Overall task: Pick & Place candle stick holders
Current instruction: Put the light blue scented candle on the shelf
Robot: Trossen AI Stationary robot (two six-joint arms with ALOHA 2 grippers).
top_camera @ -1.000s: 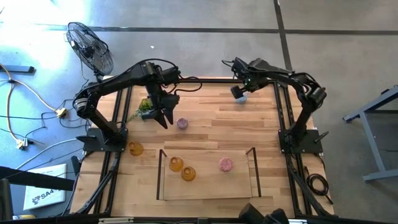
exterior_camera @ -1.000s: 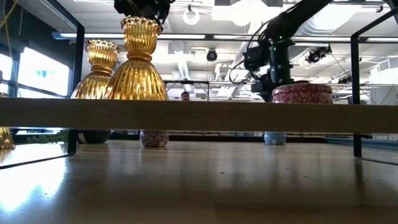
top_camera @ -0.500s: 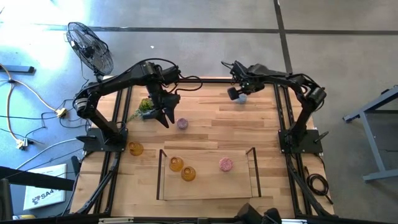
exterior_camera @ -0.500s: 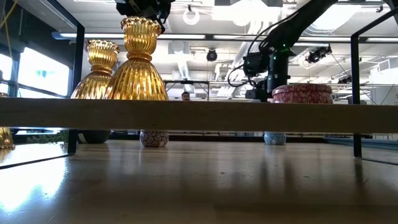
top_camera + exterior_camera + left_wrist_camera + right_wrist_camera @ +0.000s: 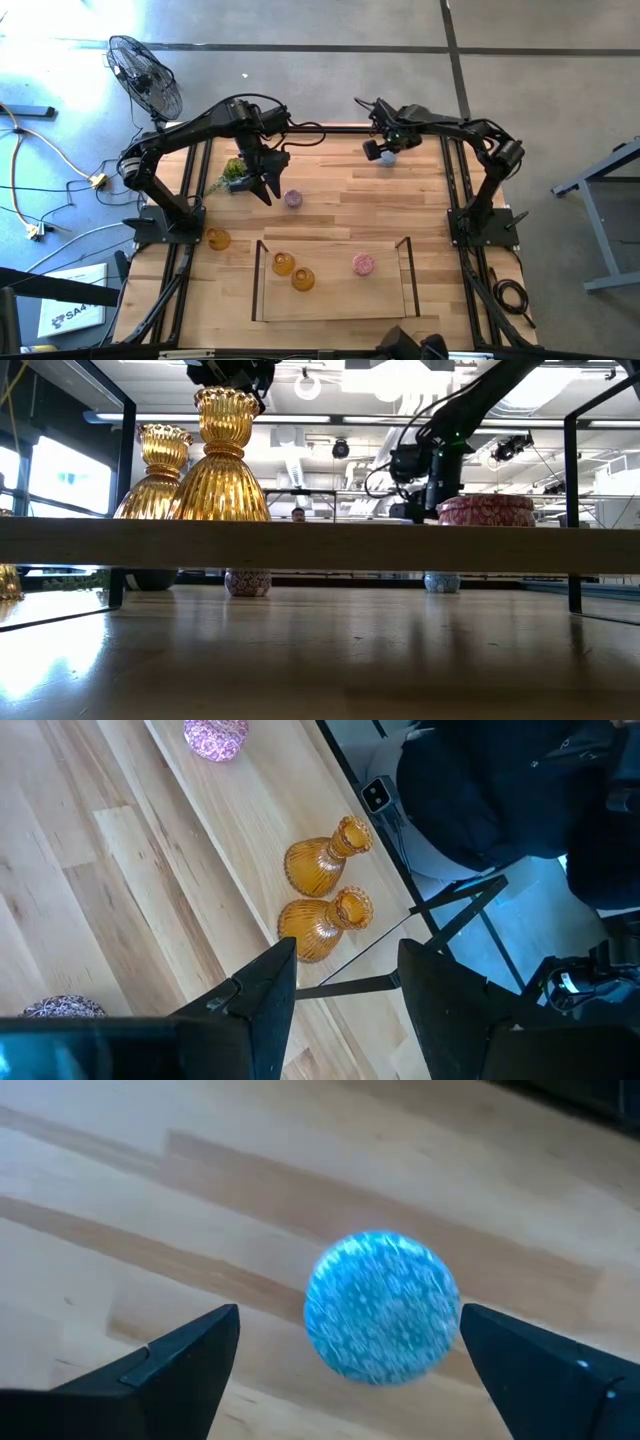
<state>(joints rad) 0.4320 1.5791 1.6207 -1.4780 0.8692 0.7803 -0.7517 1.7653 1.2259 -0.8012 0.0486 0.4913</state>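
- Your right gripper (image 5: 345, 1370) hovers over the pale blue holder (image 5: 382, 1307) at the tabletop's (image 5: 400, 205) far edge, fingers spread wide and empty, one on each side.
- Centre the holder between the fingers, descend straight, then close gently; the glassy round body will probably slip under a skewed squeeze.
- Your left gripper (image 5: 262, 186) waits beside the purple holder (image 5: 293, 199), fingers partly apart, holding nothing.
- Two amber holders (image 5: 292, 271) and the pink holder (image 5: 363, 264) already sit on the raised wooden shelf; a third amber holder (image 5: 218, 238) stands off it.
- The tabletop is planked wood; a fan (image 5: 146, 78) stands on the floor.
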